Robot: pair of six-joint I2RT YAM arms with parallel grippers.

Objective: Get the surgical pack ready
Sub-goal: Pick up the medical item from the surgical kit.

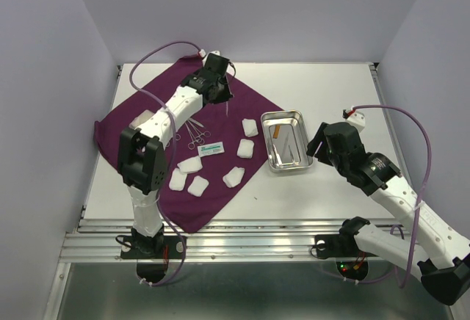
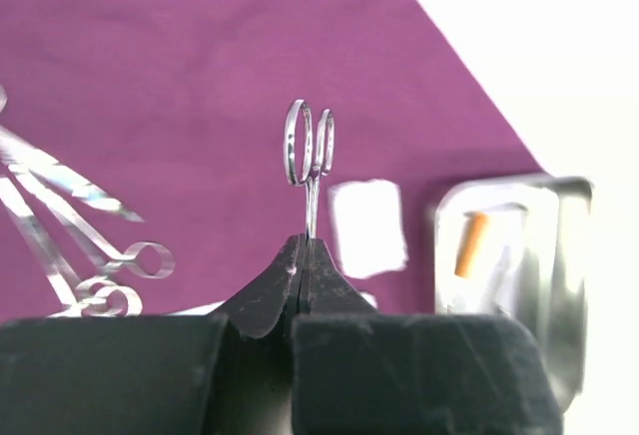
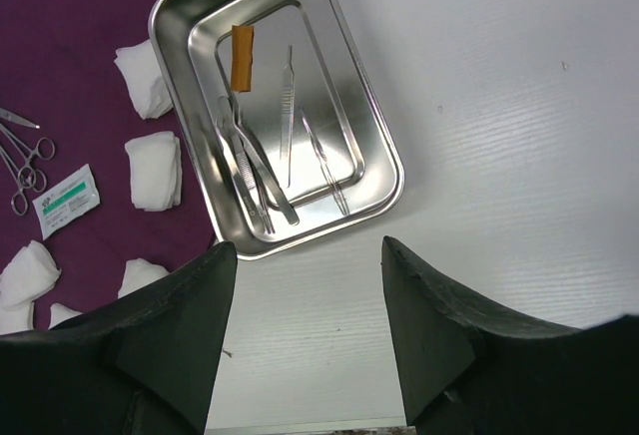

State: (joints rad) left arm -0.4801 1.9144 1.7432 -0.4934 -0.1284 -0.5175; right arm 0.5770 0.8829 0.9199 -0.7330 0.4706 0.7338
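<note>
Purple cloth [image 1: 202, 210] and gauze pads [image 1: 250, 127] lie left of the steel tray [image 1: 267, 144]; there your left jaws pinch ring-handled forceps [image 2: 310, 146]. Right jaws gape beside the tray; instruments [image 3: 288, 116] inside likely await transfer.

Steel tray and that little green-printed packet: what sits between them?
A white gauze pad, lying on the purple cloth between packet and tray; right wrist view shows it.

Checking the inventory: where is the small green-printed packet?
Top view: the packet lies on the purple cloth, left of the steel tray, between ring-handled instruments and a gauze pad.
</note>
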